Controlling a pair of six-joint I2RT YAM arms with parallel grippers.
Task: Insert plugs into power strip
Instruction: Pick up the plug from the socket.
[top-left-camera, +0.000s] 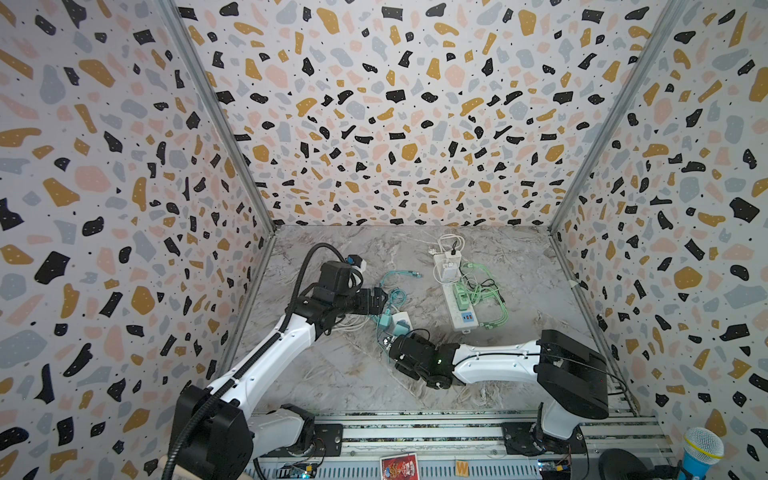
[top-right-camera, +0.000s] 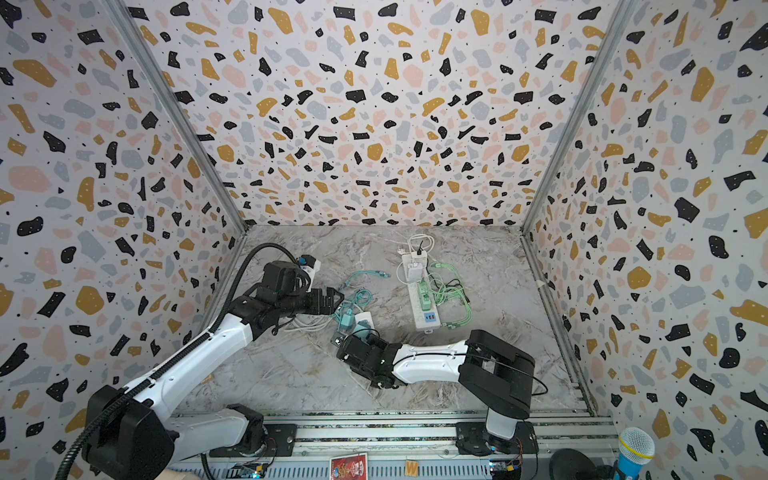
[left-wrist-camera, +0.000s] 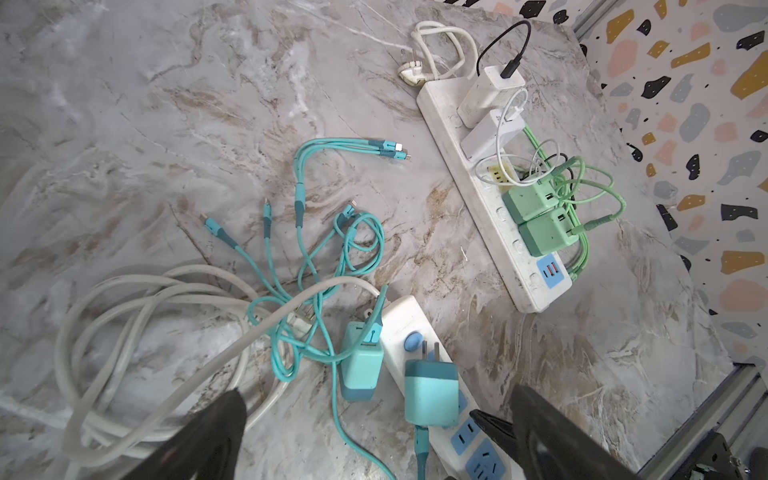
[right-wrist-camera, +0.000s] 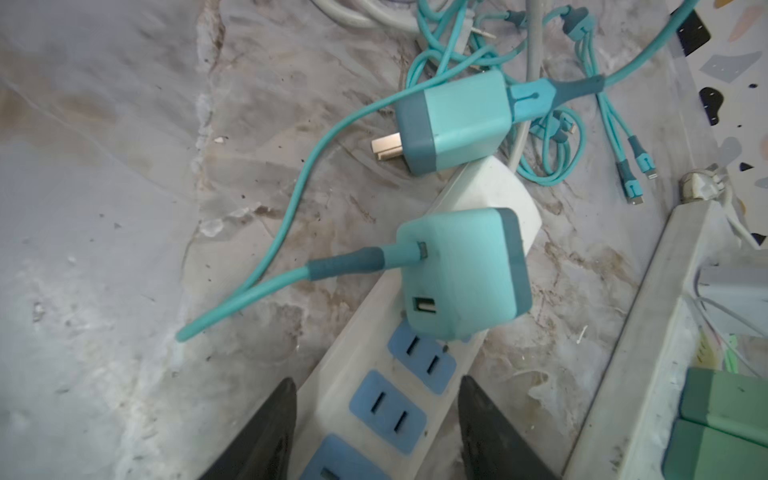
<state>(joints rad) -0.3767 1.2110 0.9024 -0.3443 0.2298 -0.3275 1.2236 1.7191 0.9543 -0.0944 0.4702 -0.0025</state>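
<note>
Now left jaws spread wide, empty; right jaws apart astride power strip; teal plug lying atop it.

This looks like a robotics lab booth: terrazzo-print panels box in a marble-look desk, while the left arm and right arm stand on an aluminium rail along the lower edge.

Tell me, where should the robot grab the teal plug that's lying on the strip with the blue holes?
I'd grab the teal plug by its two flat side faces, coming down from above. It lies flat on the near power strip, prongs out one end and cable out the other, so only the sides are free.
</note>
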